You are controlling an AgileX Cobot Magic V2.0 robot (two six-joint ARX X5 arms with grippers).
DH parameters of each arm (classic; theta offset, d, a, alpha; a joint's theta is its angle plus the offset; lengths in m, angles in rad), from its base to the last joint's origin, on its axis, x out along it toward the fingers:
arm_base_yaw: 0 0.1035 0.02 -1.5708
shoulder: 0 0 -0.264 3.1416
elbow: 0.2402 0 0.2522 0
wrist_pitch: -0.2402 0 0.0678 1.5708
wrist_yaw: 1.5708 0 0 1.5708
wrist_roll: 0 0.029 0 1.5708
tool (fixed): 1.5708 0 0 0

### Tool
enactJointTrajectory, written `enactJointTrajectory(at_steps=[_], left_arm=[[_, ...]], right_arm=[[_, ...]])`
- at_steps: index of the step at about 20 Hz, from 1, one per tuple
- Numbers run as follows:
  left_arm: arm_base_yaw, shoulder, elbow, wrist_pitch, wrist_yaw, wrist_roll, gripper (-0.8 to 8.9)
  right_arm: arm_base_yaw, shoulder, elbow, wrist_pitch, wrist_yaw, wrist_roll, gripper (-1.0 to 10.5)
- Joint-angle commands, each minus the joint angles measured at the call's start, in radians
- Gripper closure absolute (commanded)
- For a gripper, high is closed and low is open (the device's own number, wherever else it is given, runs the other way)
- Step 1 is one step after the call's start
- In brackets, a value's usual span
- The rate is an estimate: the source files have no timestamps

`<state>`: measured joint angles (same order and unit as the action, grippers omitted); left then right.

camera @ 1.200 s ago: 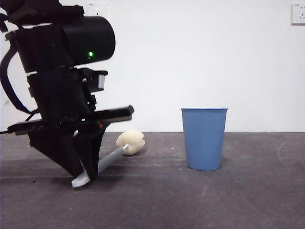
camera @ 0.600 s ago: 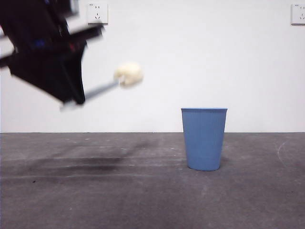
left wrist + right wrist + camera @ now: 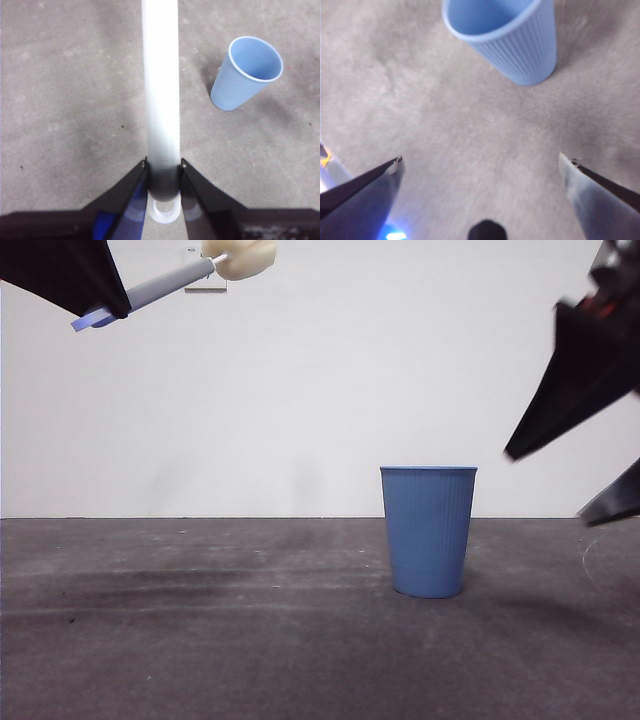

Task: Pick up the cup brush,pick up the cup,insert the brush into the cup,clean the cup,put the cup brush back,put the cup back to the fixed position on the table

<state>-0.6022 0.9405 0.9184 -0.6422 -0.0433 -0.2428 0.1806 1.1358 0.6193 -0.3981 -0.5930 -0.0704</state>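
The blue ribbed cup stands upright on the dark grey table; it also shows in the left wrist view and the right wrist view. My left gripper is high at the top left, shut on the cup brush by its grey handle; the cream sponge head points up and right. My right gripper comes in from the right, jaws wide open, beside and above the cup without touching it; it is empty in the right wrist view.
A white wall stands behind the table. A wall socket sits partly behind the brush.
The left gripper has lifted the brush from the table up to the top left. The right gripper has come into view from the right, toward the cup. The cup has not moved.
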Motion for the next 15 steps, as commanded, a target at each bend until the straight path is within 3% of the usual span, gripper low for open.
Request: enactJointTrajectory(at_steps=[1,5,15], left_arm=[[0.003,-0.001,0.001,0.0,0.026,0.034,8.22],[0.003,-0.001,0.001,-0.04,0.026,0.071,8.22],[0.003,-0.001,0.001,-0.04,0.026,0.116,8.22]], right_arm=[[0.027,0.06,-0.023,0.091,0.003,0.035,3.8],[0.064,0.124,-0.024,0.182,0.103,-0.069,3.8],[0.125,0.351,-0.029,0.543,0.127,-0.113,3.8]])
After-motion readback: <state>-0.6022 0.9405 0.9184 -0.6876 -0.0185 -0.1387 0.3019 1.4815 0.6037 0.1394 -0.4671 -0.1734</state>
